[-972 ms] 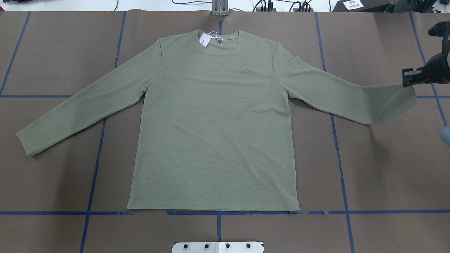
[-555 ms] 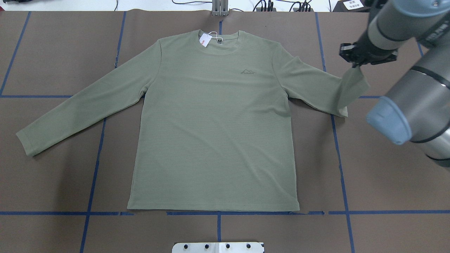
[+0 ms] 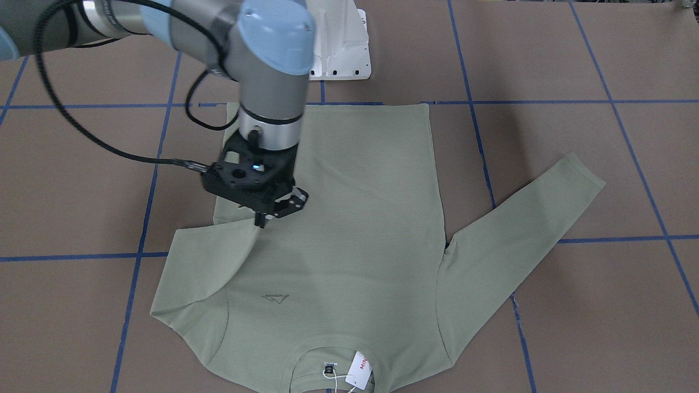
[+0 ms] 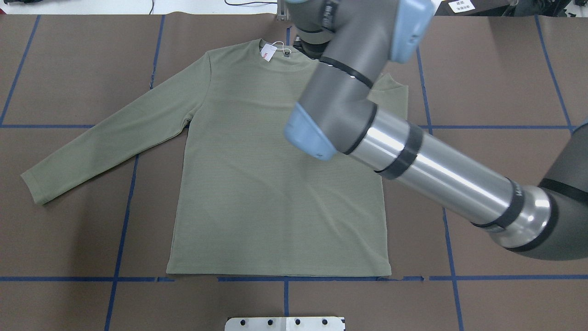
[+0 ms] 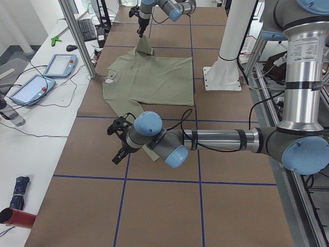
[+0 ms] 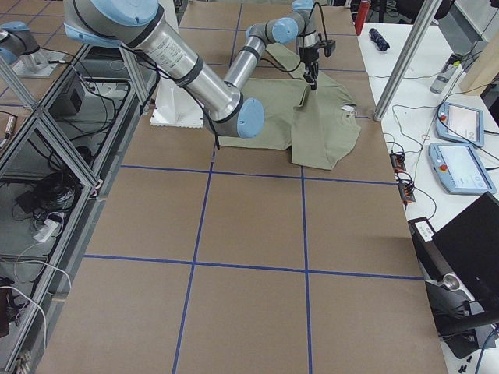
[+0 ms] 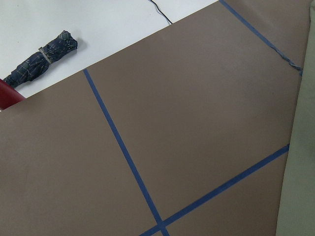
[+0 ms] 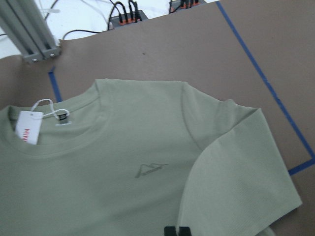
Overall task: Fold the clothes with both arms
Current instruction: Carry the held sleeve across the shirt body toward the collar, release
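My right gripper (image 3: 262, 219) is clenched on the sleeve (image 3: 215, 256) over the shirt (image 3: 355, 191); I should lay it flat further across the chest; crease straight, then let go.

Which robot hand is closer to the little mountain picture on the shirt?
The right. The right gripper pinches the folded sleeve over the chest, close to the logo. The left gripper is far off, by the other cuff.
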Robot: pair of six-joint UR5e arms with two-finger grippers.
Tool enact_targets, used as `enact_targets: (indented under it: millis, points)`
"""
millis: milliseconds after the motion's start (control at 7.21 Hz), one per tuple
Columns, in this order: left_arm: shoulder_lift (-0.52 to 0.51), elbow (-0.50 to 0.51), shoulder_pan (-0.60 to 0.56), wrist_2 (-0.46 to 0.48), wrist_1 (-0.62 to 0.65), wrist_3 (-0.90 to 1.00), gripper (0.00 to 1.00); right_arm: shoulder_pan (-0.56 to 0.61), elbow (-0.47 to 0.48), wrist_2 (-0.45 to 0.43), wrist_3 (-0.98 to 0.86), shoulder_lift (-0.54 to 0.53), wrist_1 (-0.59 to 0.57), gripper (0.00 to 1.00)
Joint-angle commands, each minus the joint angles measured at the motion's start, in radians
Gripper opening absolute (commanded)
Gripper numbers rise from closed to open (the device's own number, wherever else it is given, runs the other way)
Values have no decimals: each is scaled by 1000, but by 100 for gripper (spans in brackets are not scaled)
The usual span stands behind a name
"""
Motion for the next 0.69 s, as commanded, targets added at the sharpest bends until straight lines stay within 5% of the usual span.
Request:
enact_targets:
  millis: [0, 555]
  points:
    - [0, 7, 0, -2, -2, 2, 100, -97, -279, -132, 27, 115, 300, 0]
    - [0, 21, 0, -2, -3, 2, 100, -204, -528, -265, 107, 277, 514, 0]
